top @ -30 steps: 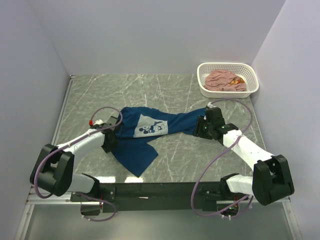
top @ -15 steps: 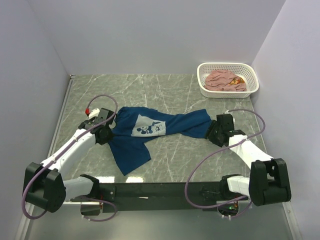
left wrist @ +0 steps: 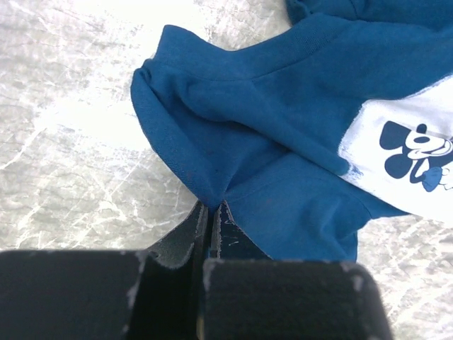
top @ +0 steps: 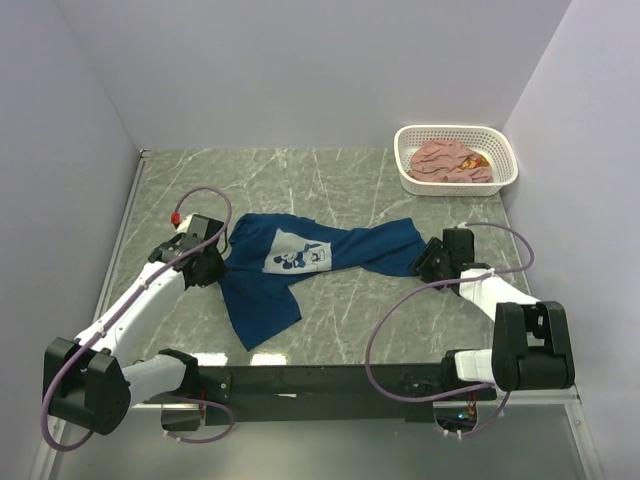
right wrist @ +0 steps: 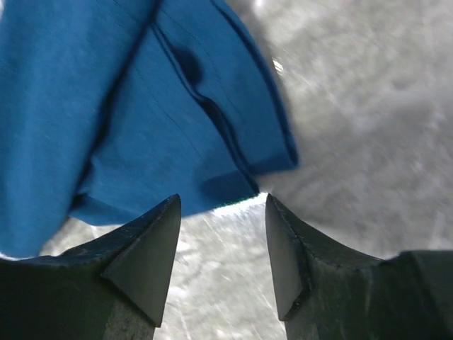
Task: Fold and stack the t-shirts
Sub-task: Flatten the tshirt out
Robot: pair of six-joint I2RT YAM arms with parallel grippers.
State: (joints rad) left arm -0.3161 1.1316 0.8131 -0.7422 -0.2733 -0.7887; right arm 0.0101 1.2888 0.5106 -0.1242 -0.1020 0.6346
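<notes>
A navy blue t-shirt (top: 300, 258) with a white cartoon print lies stretched across the middle of the table, one part trailing toward the front. My left gripper (top: 210, 268) is shut on a pinch of its left edge, and the cloth (left wrist: 283, 142) fans out from the closed fingertips (left wrist: 211, 207). My right gripper (top: 428, 262) stands open just off the shirt's right end. In the right wrist view the blue hem (right wrist: 141, 106) lies beyond the fingertips, with bare table between them (right wrist: 221, 205). A dusty pink t-shirt (top: 447, 160) sits bunched in the basket.
A white perforated basket (top: 508, 165) stands at the back right corner. Grey walls close in the table on the left, back and right. The arms' cables loop over the table beside each wrist. A black rail runs along the near edge.
The right gripper has drawn back to the right, off the shirt's end. The left gripper has lifted its edge of the shirt.
</notes>
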